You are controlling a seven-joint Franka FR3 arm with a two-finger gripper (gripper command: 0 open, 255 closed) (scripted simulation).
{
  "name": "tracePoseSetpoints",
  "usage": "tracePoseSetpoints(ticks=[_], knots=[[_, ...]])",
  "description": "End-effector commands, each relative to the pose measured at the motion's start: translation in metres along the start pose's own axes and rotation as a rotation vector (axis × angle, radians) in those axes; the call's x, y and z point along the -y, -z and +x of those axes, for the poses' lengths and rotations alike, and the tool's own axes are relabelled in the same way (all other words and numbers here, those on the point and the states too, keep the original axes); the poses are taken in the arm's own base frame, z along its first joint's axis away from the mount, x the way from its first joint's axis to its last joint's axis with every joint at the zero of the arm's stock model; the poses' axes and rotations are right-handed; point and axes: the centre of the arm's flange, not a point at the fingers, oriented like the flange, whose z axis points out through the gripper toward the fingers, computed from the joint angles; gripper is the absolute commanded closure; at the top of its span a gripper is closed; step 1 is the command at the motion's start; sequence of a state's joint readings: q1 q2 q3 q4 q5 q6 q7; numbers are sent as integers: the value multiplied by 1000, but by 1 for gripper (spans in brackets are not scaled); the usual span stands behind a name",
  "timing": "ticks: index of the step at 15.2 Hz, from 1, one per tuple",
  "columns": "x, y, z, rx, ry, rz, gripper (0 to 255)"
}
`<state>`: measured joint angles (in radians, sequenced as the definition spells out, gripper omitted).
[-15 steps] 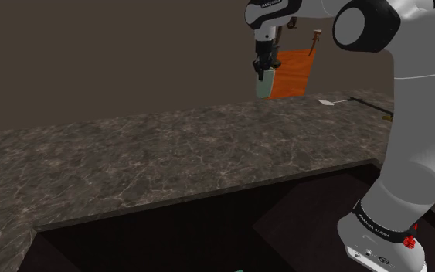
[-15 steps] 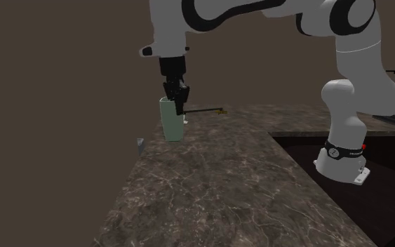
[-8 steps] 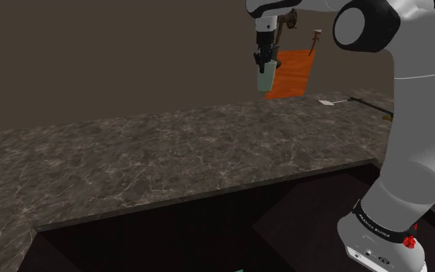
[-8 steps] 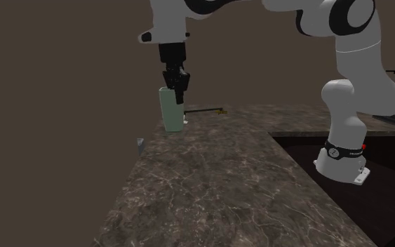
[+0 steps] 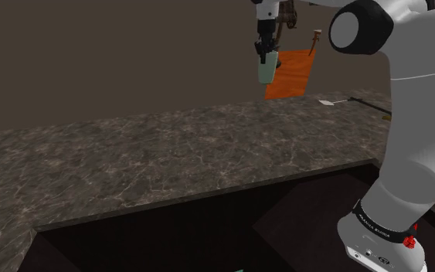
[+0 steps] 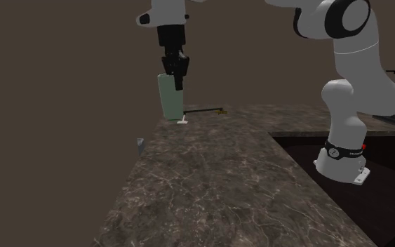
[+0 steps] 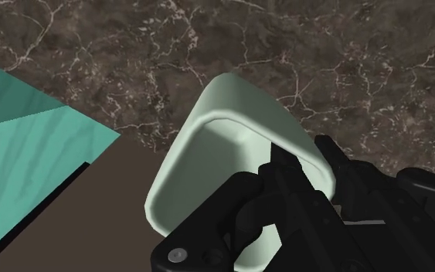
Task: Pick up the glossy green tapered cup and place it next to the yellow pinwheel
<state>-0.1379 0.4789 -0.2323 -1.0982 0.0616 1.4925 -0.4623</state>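
The pale green cup [image 5: 266, 71] was held clear above the marbled countertop [image 5: 169, 154], with one wall of its rim pinched between the fingers of the gripper [image 5: 266, 56]. The pickup was judged done. Left to be done were the carry to the pinwheel [image 5: 328, 102] and the setting down beside it.

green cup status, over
Black claw shut on pale green tapered cup, at its rim. Cup held above dark marbled countertop. Nearby on the counter lies yellow-headed pinwheel.

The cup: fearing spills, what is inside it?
Only a pincer finger, inside the pale green cup; the rest looks bare, though the pincer hides part of its bottom.
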Motion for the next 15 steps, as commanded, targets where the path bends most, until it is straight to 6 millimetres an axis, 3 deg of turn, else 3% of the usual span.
tracePoseSetpoints(ticks=[1,8,15], knots=[[0,11,-2,0,0,0,255],[0,46,-5,0,0,0,255],[-51,40,-82,0,0,0,255]])
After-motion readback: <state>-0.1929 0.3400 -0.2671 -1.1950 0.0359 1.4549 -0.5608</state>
